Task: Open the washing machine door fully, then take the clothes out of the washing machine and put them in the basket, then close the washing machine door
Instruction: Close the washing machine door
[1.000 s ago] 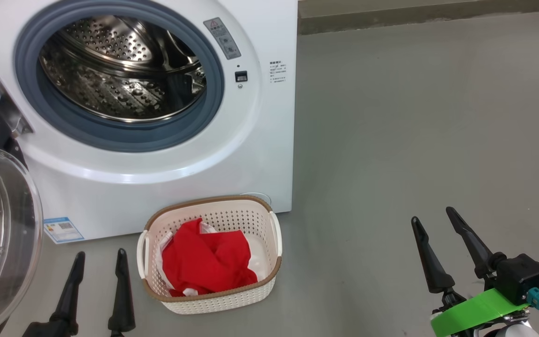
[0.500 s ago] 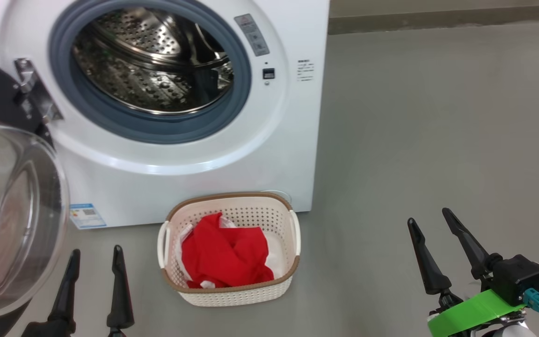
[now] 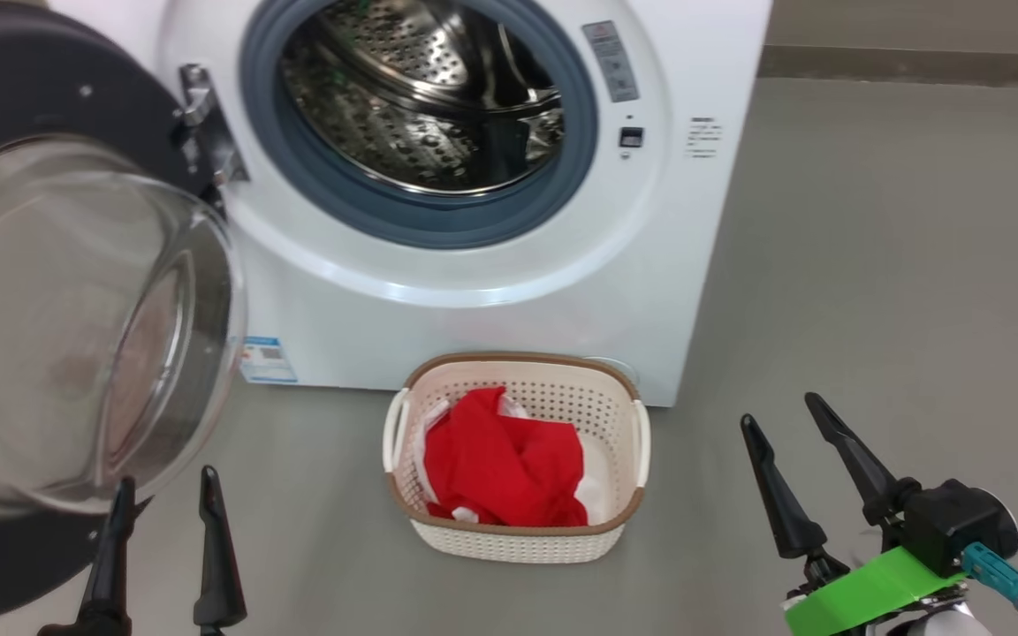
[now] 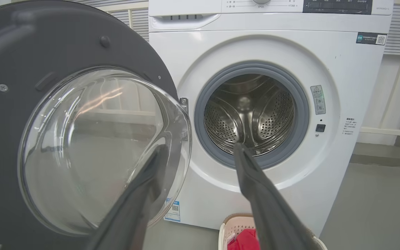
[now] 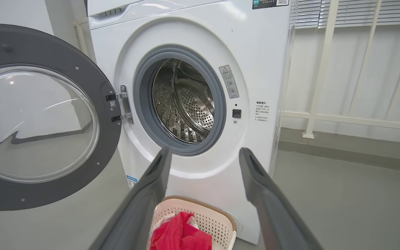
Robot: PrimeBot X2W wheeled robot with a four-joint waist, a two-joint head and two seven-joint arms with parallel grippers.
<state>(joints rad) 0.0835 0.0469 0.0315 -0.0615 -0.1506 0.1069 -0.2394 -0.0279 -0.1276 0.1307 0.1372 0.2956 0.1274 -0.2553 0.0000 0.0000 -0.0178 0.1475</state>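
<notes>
The washing machine door, black-rimmed with bulging glass, hangs wide open at the left of the white washing machine. Crumpled red clothes lie in the cream basket just before it.

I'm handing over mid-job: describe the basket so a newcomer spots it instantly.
Find the big white washing machine with its round door swung open at the left. On the grey floor just before its front sits the basket. It is the cream perforated tub with a brown rim, holding red clothes.
</notes>
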